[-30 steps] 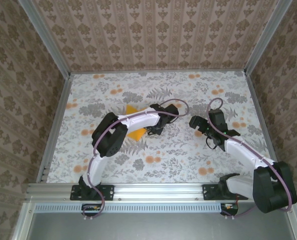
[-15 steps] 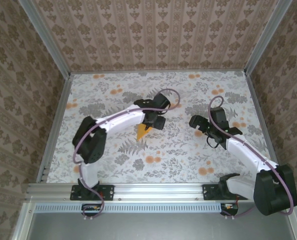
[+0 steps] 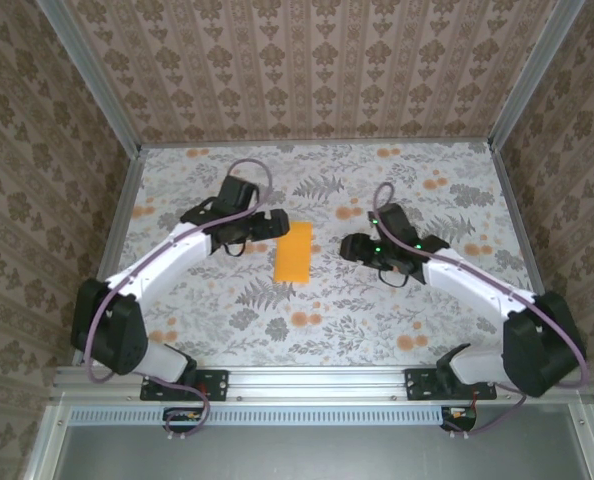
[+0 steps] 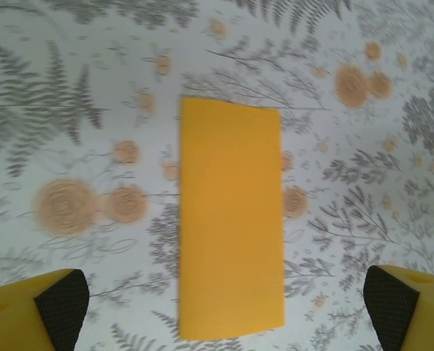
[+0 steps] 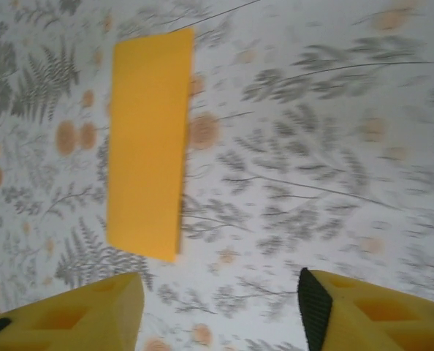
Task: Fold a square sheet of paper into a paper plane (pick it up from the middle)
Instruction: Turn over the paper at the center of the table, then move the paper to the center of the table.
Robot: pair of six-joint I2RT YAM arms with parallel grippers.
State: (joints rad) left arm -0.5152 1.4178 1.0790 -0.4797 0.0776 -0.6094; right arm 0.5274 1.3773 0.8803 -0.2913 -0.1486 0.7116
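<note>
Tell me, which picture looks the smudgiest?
The right wrist view is the smeared one, the orange paper and printed leaves soft-edged; the left wrist view is crisper; the top external view is sharp and evenly lit.

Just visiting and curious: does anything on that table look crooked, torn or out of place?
Nothing stands out. The orange-yellow paper lies flat on the flowered table as a neat narrow rectangle with straight edges and no tear I can see. It is only turned a little off square to the table's sides.
</note>
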